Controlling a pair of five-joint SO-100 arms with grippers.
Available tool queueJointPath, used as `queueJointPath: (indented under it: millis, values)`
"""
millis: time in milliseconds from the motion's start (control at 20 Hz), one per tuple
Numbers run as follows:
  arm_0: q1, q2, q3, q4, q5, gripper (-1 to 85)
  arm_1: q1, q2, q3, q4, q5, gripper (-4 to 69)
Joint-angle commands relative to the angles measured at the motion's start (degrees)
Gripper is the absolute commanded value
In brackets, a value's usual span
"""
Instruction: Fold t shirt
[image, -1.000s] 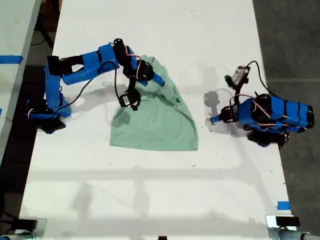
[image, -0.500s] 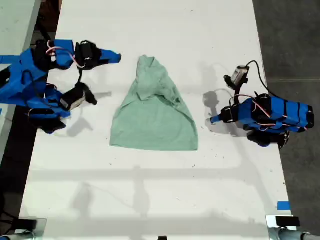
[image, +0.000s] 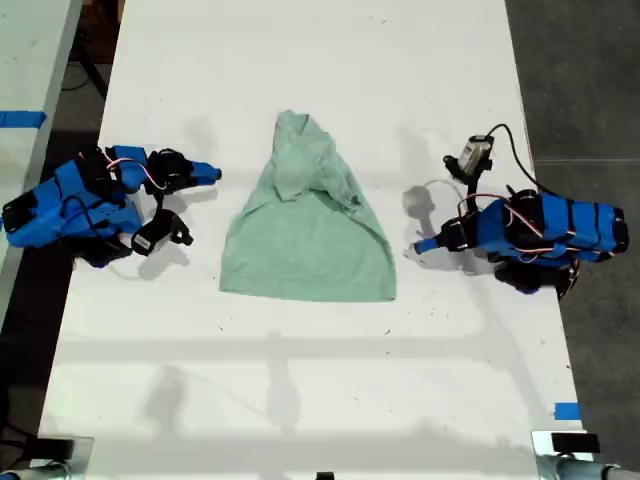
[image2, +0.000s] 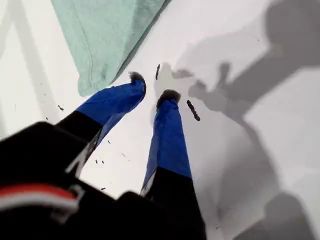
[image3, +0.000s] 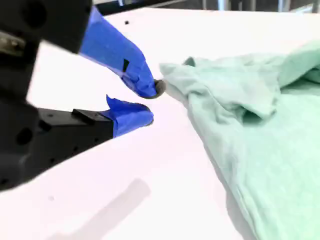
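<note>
Right now the t shirt (image: 309, 225) lies bunched on the white table (image: 300, 400), between my two grippers and touched by neither. It makes a rough triangle: a straight hem toward the exterior view's bottom, and a crumpled peak of folded-over cloth toward the top.

My first gripper (image2: 151, 91) hangs low over bare table with its jaws a little apart and nothing between them; a corner of the shirt lies just ahead of its tips. My second gripper (image3: 148, 103) is likewise parted and empty, with the wrinkled upper edge of the shirt just beyond its tips.

I judge this a pause between folds, both arms drawn in to the sides. The shirt is only partly folded and untidy. The next move likely calls for reaching to an edge or corner, pinching a single layer, and carrying it across without dragging the pile.
</note>
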Motion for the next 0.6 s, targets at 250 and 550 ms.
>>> queueJointPath:
  millis: [250,550]
  values:
    - [-7.9,0.9,2.3,1.3,9.8,5.3,-0.4,0.5,2.9,0.1,-18.1,6.9]
    - [-7.6,0.9,2.3,1.3,9.8,5.3,-0.4,0.5,2.9,0.1,-18.1,6.5]
